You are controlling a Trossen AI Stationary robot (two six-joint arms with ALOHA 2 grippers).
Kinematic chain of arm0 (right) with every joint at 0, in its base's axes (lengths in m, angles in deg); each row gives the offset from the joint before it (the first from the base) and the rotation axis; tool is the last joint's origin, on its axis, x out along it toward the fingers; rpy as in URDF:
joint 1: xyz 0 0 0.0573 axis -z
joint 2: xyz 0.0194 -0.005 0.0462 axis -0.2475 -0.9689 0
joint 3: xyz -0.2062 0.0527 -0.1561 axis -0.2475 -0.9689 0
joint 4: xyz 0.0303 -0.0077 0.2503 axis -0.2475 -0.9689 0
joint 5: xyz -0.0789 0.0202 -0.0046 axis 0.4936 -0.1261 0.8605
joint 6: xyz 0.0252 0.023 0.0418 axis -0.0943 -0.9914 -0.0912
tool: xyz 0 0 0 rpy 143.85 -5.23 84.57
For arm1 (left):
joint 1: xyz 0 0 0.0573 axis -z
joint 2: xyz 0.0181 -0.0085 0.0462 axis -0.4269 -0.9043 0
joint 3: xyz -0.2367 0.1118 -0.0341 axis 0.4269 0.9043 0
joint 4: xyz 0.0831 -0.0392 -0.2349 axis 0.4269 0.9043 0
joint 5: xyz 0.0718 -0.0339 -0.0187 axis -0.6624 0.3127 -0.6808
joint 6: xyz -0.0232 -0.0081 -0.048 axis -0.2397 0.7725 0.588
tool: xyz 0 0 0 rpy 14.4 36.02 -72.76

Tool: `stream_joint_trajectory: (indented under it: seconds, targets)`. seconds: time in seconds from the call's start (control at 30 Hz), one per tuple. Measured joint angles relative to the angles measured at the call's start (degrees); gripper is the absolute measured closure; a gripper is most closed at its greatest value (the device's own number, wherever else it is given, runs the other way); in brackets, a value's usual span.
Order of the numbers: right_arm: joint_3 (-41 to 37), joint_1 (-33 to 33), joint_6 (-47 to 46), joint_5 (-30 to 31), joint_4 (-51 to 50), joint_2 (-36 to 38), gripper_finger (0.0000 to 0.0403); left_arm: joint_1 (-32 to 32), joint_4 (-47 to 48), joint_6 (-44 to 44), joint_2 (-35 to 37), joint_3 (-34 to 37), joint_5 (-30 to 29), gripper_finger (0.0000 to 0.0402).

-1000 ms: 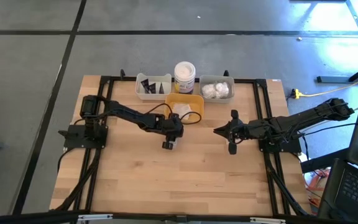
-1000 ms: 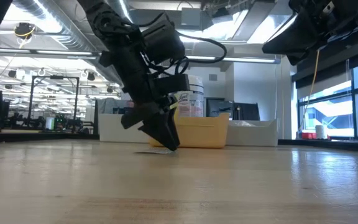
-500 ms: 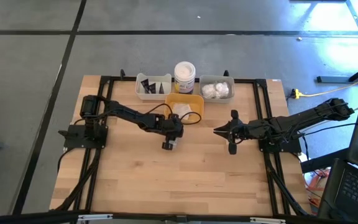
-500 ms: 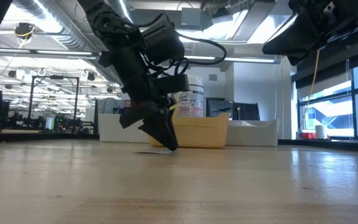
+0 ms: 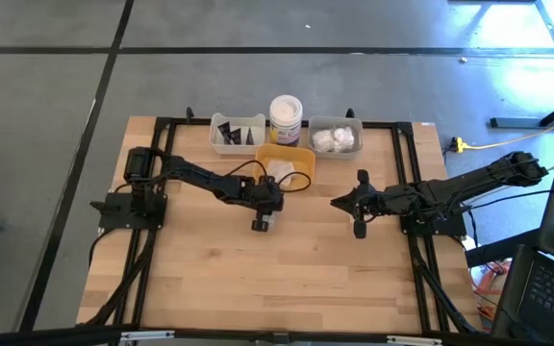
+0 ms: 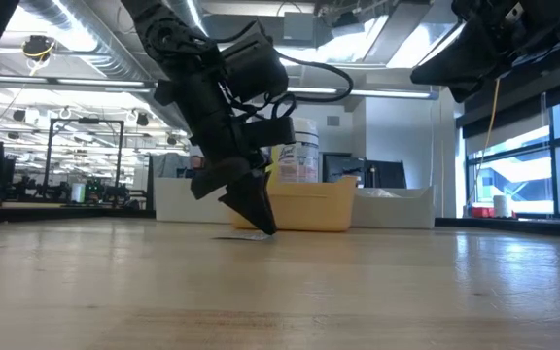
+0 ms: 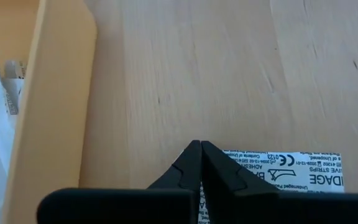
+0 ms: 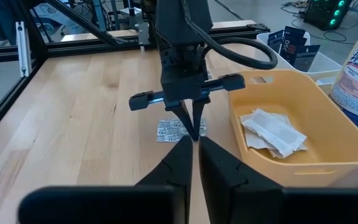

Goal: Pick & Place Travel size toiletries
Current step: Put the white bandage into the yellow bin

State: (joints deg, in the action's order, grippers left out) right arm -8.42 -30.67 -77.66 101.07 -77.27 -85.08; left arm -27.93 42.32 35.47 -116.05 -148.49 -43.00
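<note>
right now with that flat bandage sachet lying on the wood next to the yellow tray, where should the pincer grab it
The sachet lies flat on the table, so there is no side to pinch. Probably best to come straight down and nip one long edge, as the left pincer does, shut at its rim beside the yellow tray.

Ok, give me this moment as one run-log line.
left gripper: shut, tips down on flat sachet lying on table beside yellow tray | right gripper: shut, waiting above table, holding nothing

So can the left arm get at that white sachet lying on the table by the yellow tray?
Probably yes. The left pincer already stands tip-down on the sachet, fingers shut, with bare wood around it; the yellow tray sits beside, not in the way. A flat packet may be hard to pinch.
</note>
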Motion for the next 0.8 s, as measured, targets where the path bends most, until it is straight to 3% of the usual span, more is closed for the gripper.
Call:
stream_joint_trajectory:
  seconds: [0.47,0.7,0.8]
  targets:
    - [0.00,0.00,0.01,-0.01,-0.01,0.00,0.0358,1.84,2.20,0.39,0.25,-8.33,0.10,0.0400]
    - [0.00,0.00,-0.22,-1.37,-0.47,0.00,0.0353,2.24,21.30,-7.10,0.35,-14.02,-3.83,0.0398]
    - [0.00,0.02,-0.22,-1.35,-0.47,0.00,0.0357,1.75,23.45,-12.66,0.35,-14.01,-6.50,0.0382]
